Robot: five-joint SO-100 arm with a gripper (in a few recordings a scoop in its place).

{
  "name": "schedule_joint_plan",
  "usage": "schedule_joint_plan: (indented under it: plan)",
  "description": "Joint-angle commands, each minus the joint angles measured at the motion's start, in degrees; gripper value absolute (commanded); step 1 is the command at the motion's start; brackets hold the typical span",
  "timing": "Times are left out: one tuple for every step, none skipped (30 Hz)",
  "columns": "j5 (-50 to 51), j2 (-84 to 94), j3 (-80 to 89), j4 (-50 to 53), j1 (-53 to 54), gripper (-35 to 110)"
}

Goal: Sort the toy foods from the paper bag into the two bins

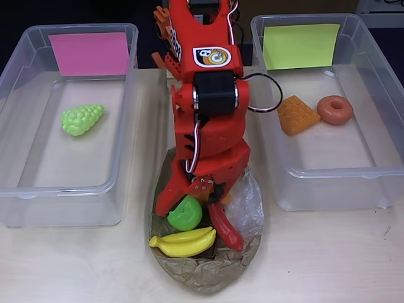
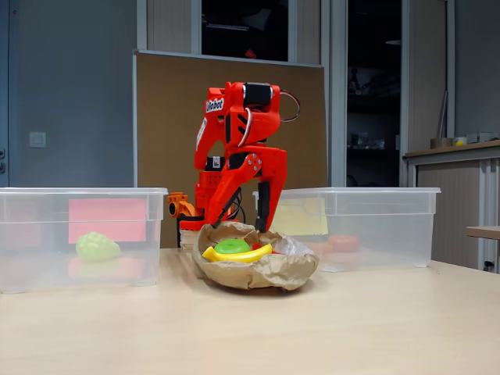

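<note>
Green apple [image 1: 185, 213] half hidden beneath the claw [image 1: 201, 201]; grip unclear.

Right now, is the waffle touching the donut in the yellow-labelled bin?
Apart. The overhead view shows bare bin floor between the waffle and the donut.

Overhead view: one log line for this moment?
gripper at apple in bag | grapes pink bin | waffle, donut yellow bin

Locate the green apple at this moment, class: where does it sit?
In the overhead view the green apple lies in the paper bag at bottom centre, just above the yellow banana, under the gripper.
</note>
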Motion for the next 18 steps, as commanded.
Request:
schedule_joint_plan:
  plan:
    - [0.44, -0.35, -3.08, 1.76, -0.09, 42]
    - [0.44, -0.79, -3.43, 1.93, -0.09, 42]
    - [0.44, -1.23, -3.52, 2.02, 0.0, 42]
    - [0.44, -1.49, -3.52, 2.2, 0.0, 42]
    - [0.44, -1.58, -3.34, 2.46, 0.0, 42]
    - [0.44, -1.67, -2.81, 2.55, 0.09, 42]
    - [0.62, -1.49, -2.02, 2.64, 0.18, 42]
    - [0.79, -1.32, -1.14, 2.72, 0.26, 42]
    - [0.88, -0.97, -0.09, 2.72, 0.44, 42]
    - [1.05, -0.7, 0.88, 2.72, 0.53, 42]
    - [1.14, -0.44, 1.85, 2.72, 0.7, 42]
    - [1.14, -0.18, 2.9, 2.46, 0.88, 42]
    - [1.14, 0.0, 3.78, 2.11, 1.05, 42]
    - [0.97, 0.09, 4.57, 1.49, 1.23, 42]
    - [0.62, 0.18, 5.19, 0.97, 1.49, 42]
    - [0.18, 0.09, 5.54, 0.35, 1.67, 42]
    - [-0.18, 0.0, 5.8, -0.18, 1.93, 42]
    - [-0.7, -0.26, 5.8, -0.44, 2.11, 42]
